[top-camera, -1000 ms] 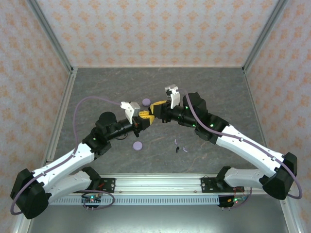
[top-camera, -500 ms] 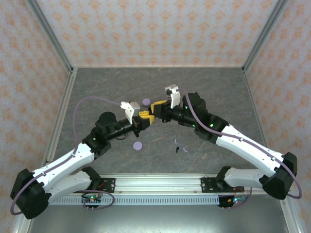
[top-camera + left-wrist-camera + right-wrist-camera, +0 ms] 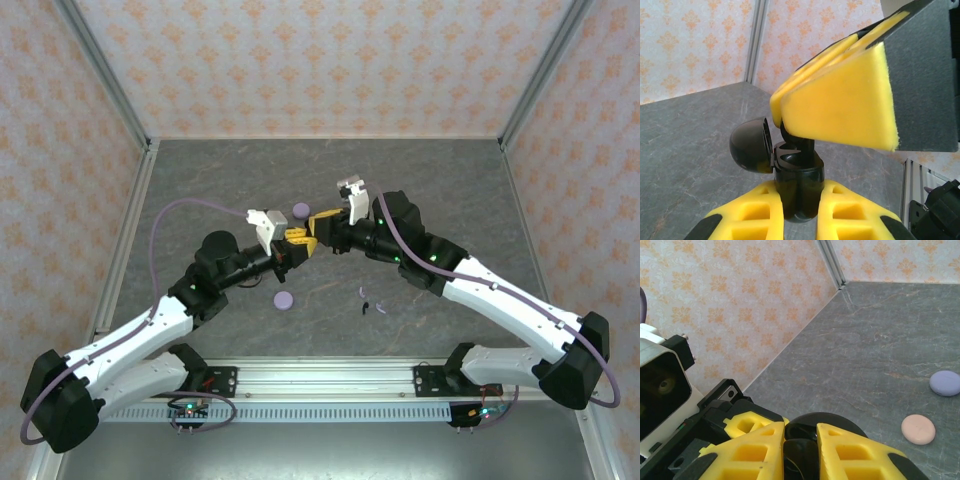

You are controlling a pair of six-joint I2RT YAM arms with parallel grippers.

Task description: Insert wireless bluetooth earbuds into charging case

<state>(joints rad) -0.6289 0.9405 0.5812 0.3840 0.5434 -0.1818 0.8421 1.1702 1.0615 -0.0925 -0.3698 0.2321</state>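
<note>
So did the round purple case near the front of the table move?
No. The round purple case sits at the same spot, just as far from the metal rail along the table's near edge.

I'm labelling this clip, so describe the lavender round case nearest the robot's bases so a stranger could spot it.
On the grey table, look just nearside of the left arm, by its wrist. There the lavender case lies flat, alone. Its lavender twin sits farther off, toward the back wall, and the tiny earbuds lie to this one's right.
</note>
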